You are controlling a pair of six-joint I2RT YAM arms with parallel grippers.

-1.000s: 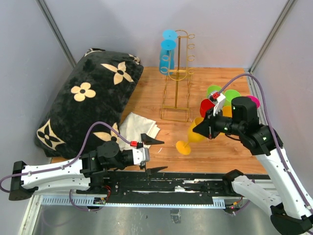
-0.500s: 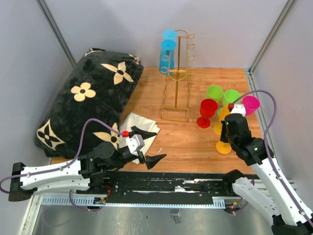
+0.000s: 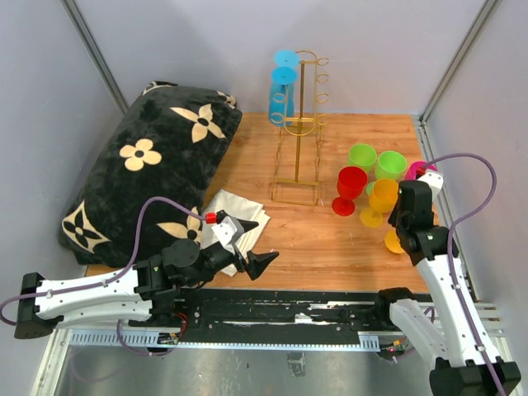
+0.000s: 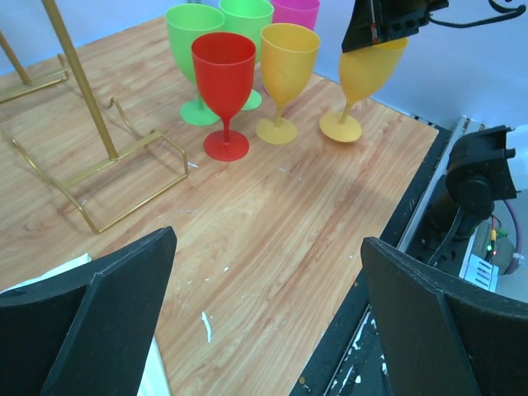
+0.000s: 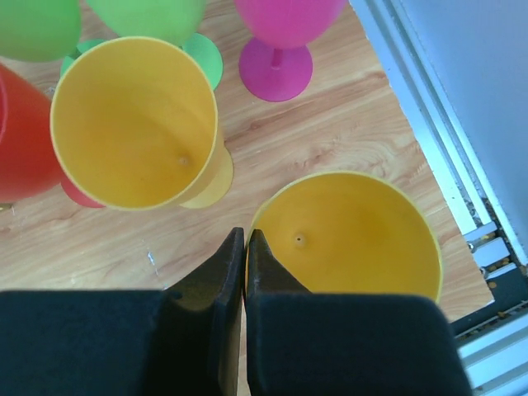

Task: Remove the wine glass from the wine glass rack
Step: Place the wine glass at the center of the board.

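Note:
The gold wine glass rack (image 3: 299, 124) stands at the back of the table, with two blue wine glasses (image 3: 282, 82) hanging on its left side. My right gripper (image 5: 246, 241) is shut on the rim of a yellow wine glass (image 5: 355, 239). That glass (image 4: 363, 78) is upright, foot at the tabletop, at the right end of a group of glasses. My left gripper (image 4: 268, 247) hovers open over bare wood near the front edge, nothing between its fingers.
Another yellow glass (image 5: 132, 124), a red one (image 3: 351, 183), two green ones (image 3: 361, 157) and a pink one (image 5: 280, 25) stand close to the held glass. The table's right rail (image 5: 429, 124) is just beside it. A black flowered pillow (image 3: 140, 165) and a white cloth (image 3: 235, 214) lie on the left.
My right arm has carried the yellow glass from mid-table to the right and set it upright beside the other glasses. The left gripper has swung a little to the back and left.

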